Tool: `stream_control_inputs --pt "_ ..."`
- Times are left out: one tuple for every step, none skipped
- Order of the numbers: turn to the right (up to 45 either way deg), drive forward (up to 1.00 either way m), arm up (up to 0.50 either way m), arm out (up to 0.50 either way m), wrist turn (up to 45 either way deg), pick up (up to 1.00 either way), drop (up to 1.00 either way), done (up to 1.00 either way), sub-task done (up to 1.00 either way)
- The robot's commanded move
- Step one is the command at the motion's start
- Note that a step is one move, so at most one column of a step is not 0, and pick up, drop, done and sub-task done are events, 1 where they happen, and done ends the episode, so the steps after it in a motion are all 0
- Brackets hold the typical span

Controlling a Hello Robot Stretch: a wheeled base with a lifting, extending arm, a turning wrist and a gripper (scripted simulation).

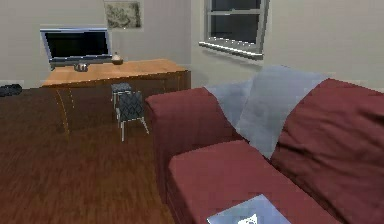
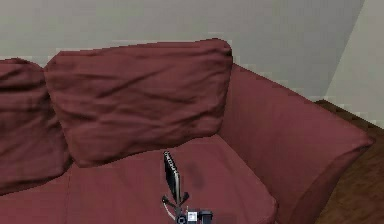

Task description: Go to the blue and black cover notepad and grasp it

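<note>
While parked alongside sofa [image 1: 335,140], spot flat blue-and-pale thing [image 1: 250,212] on seat cushion [image 1: 222,172] at forward view's bottom edge; not the notepad, which is already in gripper. In arm side view, end effector [image 2: 171,165] pointing at backrest [image 2: 140,95] against bare cushion, barely extended, thin dark notepad upright between its fingers.

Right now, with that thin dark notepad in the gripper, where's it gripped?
At its lower end. The notepad stands upright in the gripper's fingers. The flat bluish thing on the sofa seat is another object; it runs off the forward view's bottom edge, so its full outline is unclear.
</note>
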Motion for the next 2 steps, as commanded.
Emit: stream_control_inputs --pt "0.0 0.00 0.00 0.00 0.0 1.00 0.00 0.00 0.00" --pt "0.0 0.00 0.10 0.00 0.0 0.00 0.00 0.00 0.00"
